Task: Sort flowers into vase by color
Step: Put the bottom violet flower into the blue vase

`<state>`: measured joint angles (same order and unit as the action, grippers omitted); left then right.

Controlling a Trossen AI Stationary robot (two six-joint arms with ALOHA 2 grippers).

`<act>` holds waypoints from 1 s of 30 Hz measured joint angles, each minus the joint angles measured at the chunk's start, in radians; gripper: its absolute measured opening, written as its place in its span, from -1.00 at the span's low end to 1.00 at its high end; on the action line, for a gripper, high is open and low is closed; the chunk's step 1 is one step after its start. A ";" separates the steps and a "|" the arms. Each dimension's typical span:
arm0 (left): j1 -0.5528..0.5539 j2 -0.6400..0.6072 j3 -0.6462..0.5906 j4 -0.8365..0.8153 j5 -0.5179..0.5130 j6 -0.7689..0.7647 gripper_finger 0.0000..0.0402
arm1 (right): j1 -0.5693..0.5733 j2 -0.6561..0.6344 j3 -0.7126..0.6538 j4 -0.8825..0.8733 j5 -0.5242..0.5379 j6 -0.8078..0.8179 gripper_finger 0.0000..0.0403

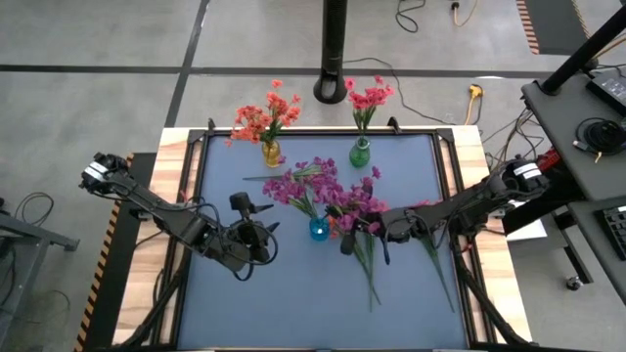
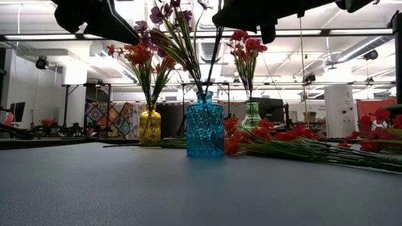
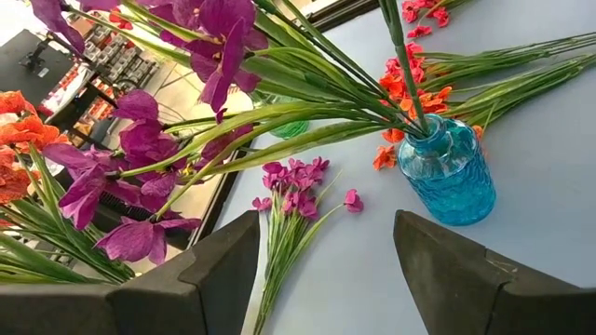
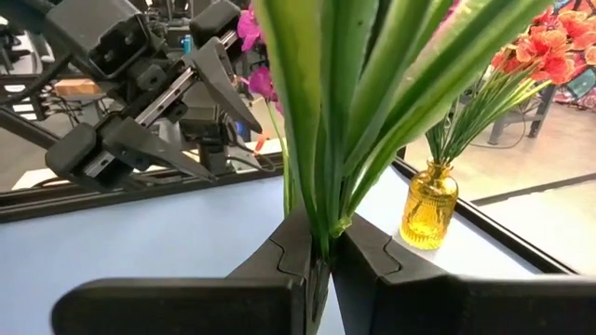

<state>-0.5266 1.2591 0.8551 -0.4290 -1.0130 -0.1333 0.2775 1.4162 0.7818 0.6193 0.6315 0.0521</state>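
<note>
A blue vase (image 1: 319, 230) mid-table holds purple flowers (image 1: 293, 188). My right gripper (image 1: 346, 238) hovers just right of it, shut on another purple sprig (image 1: 360, 203). Left of the vase, my left gripper (image 1: 262, 235) stands open with nothing between its fingers (image 3: 223, 270). At the far edge a yellow vase (image 1: 271, 153) holds orange flowers and a green vase (image 1: 360, 153) holds red-pink ones. A loose purple sprig (image 1: 293, 174) lies flat on the mat behind the blue vase. My right gripper pinches the purple sprig's bundle of green stems and leaves (image 4: 323, 237) between its two fingers, coming in level from the table's right. The sprig stands about upright, blossoms above the fingers. Its thin stem (image 2: 212, 63) runs down toward the blue vase's mouth (image 2: 204, 95).
Several loose sprigs with orange-red blossoms (image 2: 282, 135) lie on the mat right of the blue vase, stems (image 1: 370, 269) pointing toward the near edge. A black pole base (image 1: 335, 88) stands beyond the far edge. The near part of the mat (image 1: 293, 313) is bare.
</note>
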 joint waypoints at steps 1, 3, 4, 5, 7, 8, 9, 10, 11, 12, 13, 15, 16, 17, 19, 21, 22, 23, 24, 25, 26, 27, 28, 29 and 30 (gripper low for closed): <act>0.000 0.000 0.000 0.000 0.000 0.000 0.15 | -0.001 0.000 0.000 0.000 0.000 0.000 -0.89; 0.000 0.000 0.000 0.000 0.000 0.000 0.15 | -0.001 0.001 0.000 -0.001 0.000 0.001 -0.89; 0.000 0.000 0.000 0.000 0.000 0.000 0.15 | -0.001 0.001 0.000 -0.001 0.000 0.002 -0.89; 0.000 0.000 0.000 0.000 0.000 0.000 0.15 | -0.001 0.001 0.000 -0.001 0.000 0.005 -0.89; 0.000 0.000 0.000 0.000 0.000 0.000 0.15 | -0.001 0.004 0.000 0.000 0.000 0.008 -0.89; 0.000 0.000 0.000 0.000 0.000 0.000 0.15 | -0.001 0.006 0.000 -0.001 0.000 0.008 -0.89; 0.000 0.000 0.000 0.000 0.000 0.000 0.15 | -0.001 0.008 0.000 -0.002 0.000 0.008 -0.89; 0.000 0.000 0.000 0.000 0.000 0.000 0.15 | -0.001 0.009 0.000 -0.001 0.000 0.008 -0.89; 0.000 0.000 0.000 0.000 0.000 0.000 0.15 | -0.001 0.012 0.000 0.000 0.000 0.009 -0.89; 0.000 0.000 0.000 0.000 0.000 0.000 0.15 | -0.001 0.013 0.000 0.000 0.000 0.011 -0.89; 0.000 0.000 0.000 0.000 0.000 0.000 0.15 | -0.001 0.014 0.000 -0.002 0.000 0.011 -0.89; 0.000 0.000 0.000 0.000 -0.001 0.000 0.15 | -0.001 0.015 0.000 -0.003 -0.001 0.010 -0.89; 0.000 0.000 0.000 0.000 -0.001 0.000 0.15 | -0.001 0.015 0.000 -0.003 -0.001 0.010 -0.89; 0.000 0.000 0.000 0.000 -0.001 0.000 0.15 | -0.001 0.015 0.000 -0.004 -0.001 0.010 -0.89; 0.000 0.000 0.000 0.000 -0.001 0.000 0.15 | -0.001 0.015 0.000 -0.008 -0.001 0.009 -0.88; 0.000 0.000 0.000 0.000 -0.001 0.000 0.15 | -0.001 0.015 0.000 -0.009 -0.002 0.010 -0.85; 0.000 0.000 0.000 0.000 -0.001 0.000 0.15 | -0.001 0.015 0.000 -0.010 -0.002 0.013 -0.82; 0.000 0.000 0.000 0.000 -0.001 0.000 0.15 | -0.001 0.015 0.000 -0.015 -0.002 0.019 -0.77; 0.000 0.000 0.000 0.000 -0.001 0.000 0.15 | -0.001 0.015 0.000 -0.017 -0.002 0.025 -0.72; 0.000 0.000 0.000 0.000 -0.001 0.000 0.15 | -0.001 0.015 0.000 -0.017 -0.001 0.027 -0.67; 0.000 0.000 0.000 0.000 -0.001 0.000 0.15 | -0.001 0.015 0.000 -0.017 -0.002 0.027 -0.61; 0.000 0.000 0.000 0.000 -0.001 0.000 0.15 | -0.001 0.015 0.000 -0.017 -0.002 0.027 -0.55; 0.000 0.000 0.000 0.000 -0.001 0.000 0.15 | -0.001 0.015 0.000 -0.017 -0.002 0.029 -0.50; 0.000 0.000 0.000 0.000 -0.001 0.000 0.15 | -0.001 0.015 0.000 -0.020 -0.002 0.034 -0.45; 0.000 0.000 0.000 0.000 -0.001 -0.003 0.15 | -0.001 0.015 0.000 -0.028 -0.002 0.038 -0.39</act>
<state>-0.5266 1.2591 0.8551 -0.4290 -1.0138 -0.1360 0.2764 1.4311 0.7818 0.5916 0.6296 0.0901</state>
